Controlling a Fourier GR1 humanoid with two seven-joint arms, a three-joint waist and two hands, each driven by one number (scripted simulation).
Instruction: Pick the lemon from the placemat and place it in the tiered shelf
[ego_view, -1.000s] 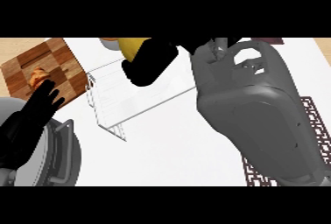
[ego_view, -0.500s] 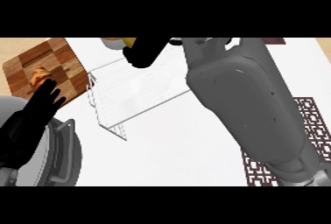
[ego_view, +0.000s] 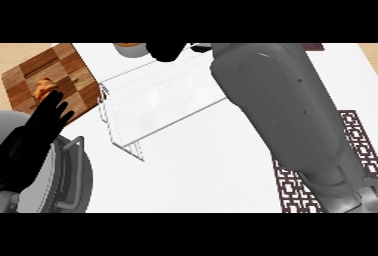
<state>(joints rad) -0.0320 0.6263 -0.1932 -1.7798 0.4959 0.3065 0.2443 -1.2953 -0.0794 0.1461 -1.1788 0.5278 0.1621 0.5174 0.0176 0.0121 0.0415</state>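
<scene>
The clear tiered shelf (ego_view: 159, 102) stands in the middle of the white counter. My right forearm (ego_view: 288, 115) crosses the view from the lower right to the top edge. Its black hand (ego_view: 167, 50) shows as a curled lump above the shelf's far edge, partly cut off by the view. No lemon shows; it is hidden inside that curled hand. The dark lattice placemat (ego_view: 356, 137) lies at the right, mostly under the forearm. My left hand (ego_view: 37, 132) rests open at the left edge, fingers straight.
A checkered wooden board (ego_view: 63, 67) with a small brown pastry (ego_view: 44, 89) lies at the upper left. A grey round pan (ego_view: 70, 175) sits at the lower left under my left hand. A pale cup-like thing (ego_view: 130, 50) stands at the top beside my right hand.
My right arm has stretched farther up and away over the shelf. The yellow lemon seen in the hand a second ago is now out of sight. The left hand has stayed put.
</scene>
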